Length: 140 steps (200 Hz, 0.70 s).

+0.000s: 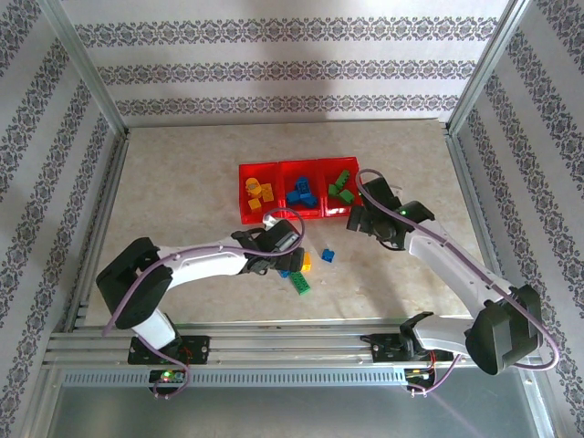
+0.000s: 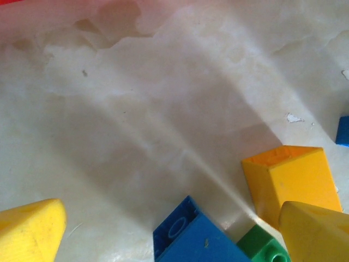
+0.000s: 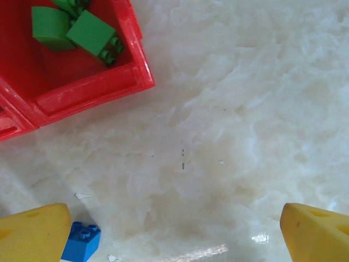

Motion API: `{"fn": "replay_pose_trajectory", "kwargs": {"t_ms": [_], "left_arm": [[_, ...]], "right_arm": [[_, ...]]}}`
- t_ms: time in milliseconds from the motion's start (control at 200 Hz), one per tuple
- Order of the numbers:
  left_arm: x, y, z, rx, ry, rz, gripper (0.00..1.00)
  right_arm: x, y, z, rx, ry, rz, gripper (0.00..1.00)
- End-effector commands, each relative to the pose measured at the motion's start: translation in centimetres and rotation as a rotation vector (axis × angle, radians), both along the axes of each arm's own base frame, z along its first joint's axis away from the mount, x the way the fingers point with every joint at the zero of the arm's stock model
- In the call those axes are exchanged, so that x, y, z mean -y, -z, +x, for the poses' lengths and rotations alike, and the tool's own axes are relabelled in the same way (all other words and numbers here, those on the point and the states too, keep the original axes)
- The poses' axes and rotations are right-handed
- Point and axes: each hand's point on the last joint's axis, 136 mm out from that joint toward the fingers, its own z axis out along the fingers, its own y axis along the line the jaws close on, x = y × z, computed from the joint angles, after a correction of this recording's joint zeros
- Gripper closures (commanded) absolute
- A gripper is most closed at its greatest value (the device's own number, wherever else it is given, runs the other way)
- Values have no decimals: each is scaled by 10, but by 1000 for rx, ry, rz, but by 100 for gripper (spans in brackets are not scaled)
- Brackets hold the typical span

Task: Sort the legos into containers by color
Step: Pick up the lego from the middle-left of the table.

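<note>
Left claw (image 2: 174, 232) spread; blue brick (image 2: 191, 237), green brick (image 2: 263, 248) both cropped at frame bottom. Right claw (image 3: 174, 232) spread; blue lego (image 3: 83, 240) half-hidden behind fingertip.

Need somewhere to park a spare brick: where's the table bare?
Bare: the table left of the red bins and behind them. Crowded: in front of the bins, with loose bricks, the left gripper and the right gripper.

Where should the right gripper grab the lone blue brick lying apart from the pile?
Across the two flat side walls of the blue brick, straight down from above. It lies on its side on the table, clear of the other loose bricks, so both sides are free. The right gripper is open, the brick beside one fingertip; it probably has to centre over it first.
</note>
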Motion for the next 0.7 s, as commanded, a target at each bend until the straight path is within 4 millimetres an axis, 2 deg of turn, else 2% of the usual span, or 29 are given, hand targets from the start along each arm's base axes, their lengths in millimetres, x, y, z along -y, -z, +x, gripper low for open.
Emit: {"fn": "replay_pose_trajectory", "kwargs": {"t_ms": [0,445,695], "left_arm": [[-3,6,-8,-41,18,68,0],[-24,27,-35,-158,34,166,3],[-41,30,-45,-177,25,206,11]], "right_arm": [[7,2,-3,12,43,18,2],[4,6,3,4,50,58,2],[4,9,1,0,57,63,2]]}}
